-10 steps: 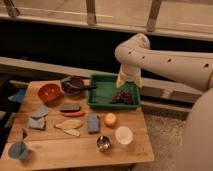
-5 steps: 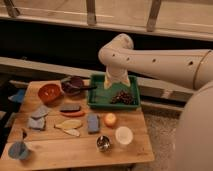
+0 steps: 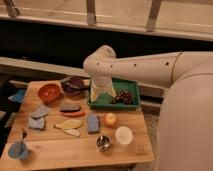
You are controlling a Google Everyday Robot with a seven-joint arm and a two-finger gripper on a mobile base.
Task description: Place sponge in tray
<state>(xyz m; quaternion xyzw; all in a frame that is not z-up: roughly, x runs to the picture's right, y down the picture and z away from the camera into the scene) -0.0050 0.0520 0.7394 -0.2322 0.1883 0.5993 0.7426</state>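
The sponge (image 3: 93, 122), a small blue-grey block, lies on the wooden table just left of the orange fruit (image 3: 110, 119). Behind them at the table's back edge stands the green tray (image 3: 131, 83), with a bunch of dark grapes (image 3: 125, 97) in its right half. My gripper (image 3: 100, 98) hangs from the white arm over the tray's left half, pointing down, open, with nothing between its fingers. It is well behind the sponge and well above it.
An orange bowl (image 3: 49, 91) and a maroon bowl (image 3: 75, 85) stand left of the tray. Blue-grey cloth pieces (image 3: 38, 117), a purple-topped block (image 3: 70, 107) and pale slices (image 3: 69, 125) lie left of the sponge. A white cup (image 3: 123, 135), metal cup (image 3: 103, 143) and blue cup (image 3: 19, 150) line the front.
The arm has swung left, carrying the gripper from the tray's right side to over its left half. Nothing on the table has moved.
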